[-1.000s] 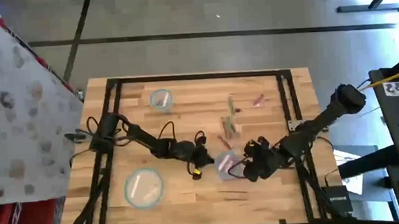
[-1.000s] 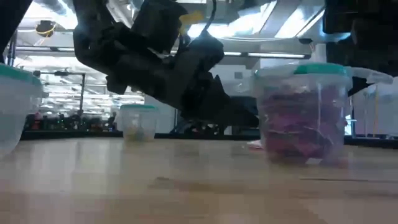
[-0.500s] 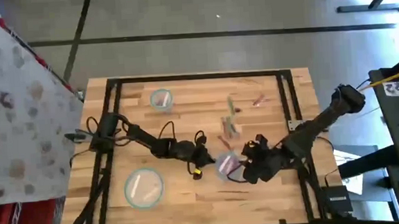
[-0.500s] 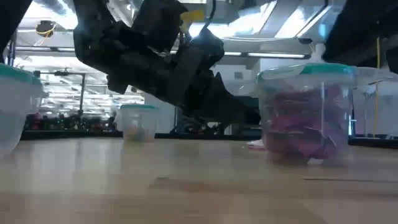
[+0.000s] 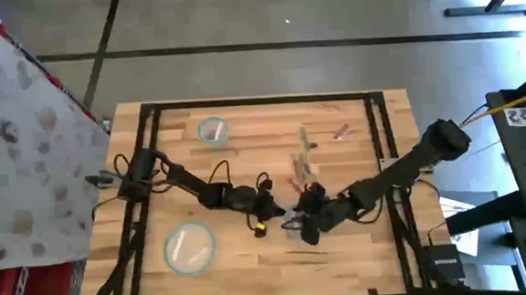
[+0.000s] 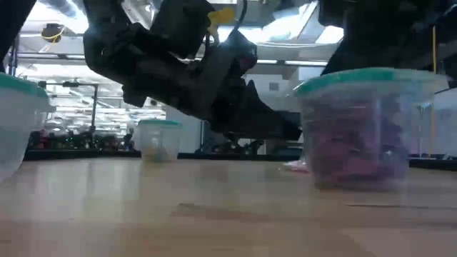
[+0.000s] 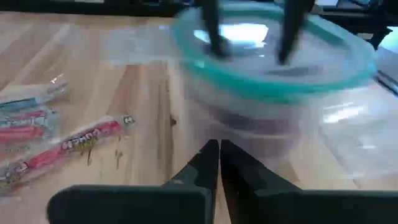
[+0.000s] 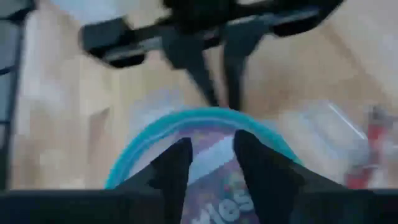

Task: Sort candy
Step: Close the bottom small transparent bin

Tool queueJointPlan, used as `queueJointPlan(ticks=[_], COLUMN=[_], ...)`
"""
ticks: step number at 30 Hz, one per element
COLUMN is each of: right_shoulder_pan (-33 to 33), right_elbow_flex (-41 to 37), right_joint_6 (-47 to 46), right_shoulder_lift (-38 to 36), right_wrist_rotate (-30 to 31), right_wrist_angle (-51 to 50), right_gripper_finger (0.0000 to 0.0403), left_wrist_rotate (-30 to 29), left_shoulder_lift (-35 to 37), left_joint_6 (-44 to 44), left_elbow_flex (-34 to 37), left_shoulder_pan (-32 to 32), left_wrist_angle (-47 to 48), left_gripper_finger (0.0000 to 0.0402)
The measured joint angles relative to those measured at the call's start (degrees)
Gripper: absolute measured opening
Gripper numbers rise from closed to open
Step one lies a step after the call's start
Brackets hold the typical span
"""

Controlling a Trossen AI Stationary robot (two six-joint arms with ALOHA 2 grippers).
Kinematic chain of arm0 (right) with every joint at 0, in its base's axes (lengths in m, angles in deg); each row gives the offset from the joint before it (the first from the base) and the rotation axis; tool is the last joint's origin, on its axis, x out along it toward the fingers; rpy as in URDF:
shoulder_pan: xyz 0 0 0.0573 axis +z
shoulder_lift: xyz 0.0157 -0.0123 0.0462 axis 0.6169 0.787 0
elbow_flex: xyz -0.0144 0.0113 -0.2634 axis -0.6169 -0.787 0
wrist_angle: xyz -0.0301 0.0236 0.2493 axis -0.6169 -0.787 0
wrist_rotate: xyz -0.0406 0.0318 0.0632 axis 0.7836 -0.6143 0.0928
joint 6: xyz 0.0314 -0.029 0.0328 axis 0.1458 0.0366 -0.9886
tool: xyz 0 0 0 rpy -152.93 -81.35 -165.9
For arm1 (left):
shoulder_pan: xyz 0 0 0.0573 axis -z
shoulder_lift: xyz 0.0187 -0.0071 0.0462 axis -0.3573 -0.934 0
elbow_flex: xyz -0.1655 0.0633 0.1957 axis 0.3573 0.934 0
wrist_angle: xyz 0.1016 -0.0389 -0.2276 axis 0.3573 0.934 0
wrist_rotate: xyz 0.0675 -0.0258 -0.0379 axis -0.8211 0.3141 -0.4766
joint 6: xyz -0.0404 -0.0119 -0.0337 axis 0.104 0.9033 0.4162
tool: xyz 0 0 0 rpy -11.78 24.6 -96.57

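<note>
A clear bowl [image 6: 357, 128] with a teal rim [image 7: 273, 84] stands near the table's middle and holds purple candy [image 8: 217, 193]. My right gripper [image 8: 211, 140] hovers open over the bowl's mouth, slanting down from the right. Its two fingers [image 7: 214, 31] are above the bowl's clear lid. My left gripper [image 7: 217, 146] is shut and sits level at the bowl's left side [image 5: 276, 208]. Loose pink and red candy [image 7: 68, 146] lies flat on the wood beside the bowl, with more pieces [image 5: 305, 166] farther back. My left gripper has its shut fingertips against the lower part of the bowl's side wall [image 7: 219, 134]. It comes in level from the table's left, and the bowl stands upright on the table. My right gripper's fingers are above the lid; I cannot tell whether they touch it.
A small teal-rimmed bowl [image 5: 212, 130] stands at the far left and a wider one [image 5: 189, 246] at the near left. A red piece [image 5: 340, 131] lies near the far right. A black frame [image 5: 260, 102] runs around the tabletop.
My right gripper has moved toward the table's left and down, from beside the bowl to over its mouth, tipping and rolling as it came. My left gripper has stayed at the bowl's side.
</note>
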Motion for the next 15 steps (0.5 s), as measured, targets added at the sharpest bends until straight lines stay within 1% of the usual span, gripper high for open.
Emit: queueJointPlan(ticks=[4,6,10,12,15], right_shoulder_pan=[2.0,3.4,6.9,8.1,9.2], right_elbow_flex=[-0.2,-0.2,-0.3,-0.4,-0.5], right_joint_6=[0.0,-0.4,-1.5,-1.5,-0.6], right_shoulder_lift=[0.2,0.2,0.6,0.6,0.8], right_wrist_rotate=[-1.2,-2.0,-2.8,-2.6,-0.4], right_wrist_angle=[1.8,1.9,4.3,6.6,8.8], right_gripper_finger=[0.0106,0.0101,0.0093,0.0089,0.0085], left_wrist_rotate=[-0.1,-2.4,-9.4,-13.5,-22.2], left_shoulder_lift=[0.0,0.0,0.8,2.6,6.3], left_joint_6=[1.3,1.6,1.6,1.8,2.6], left_elbow_flex=[0.0,0.0,0.0,0.0,0.0], left_shoulder_pan=[2.7,4.6,8.8,11.0,14.3], left_wrist_angle=[0.0,0.0,1.7,5.7,11.5], left_gripper_finger=[0.0,0.0,0.0,0.0,0.0])
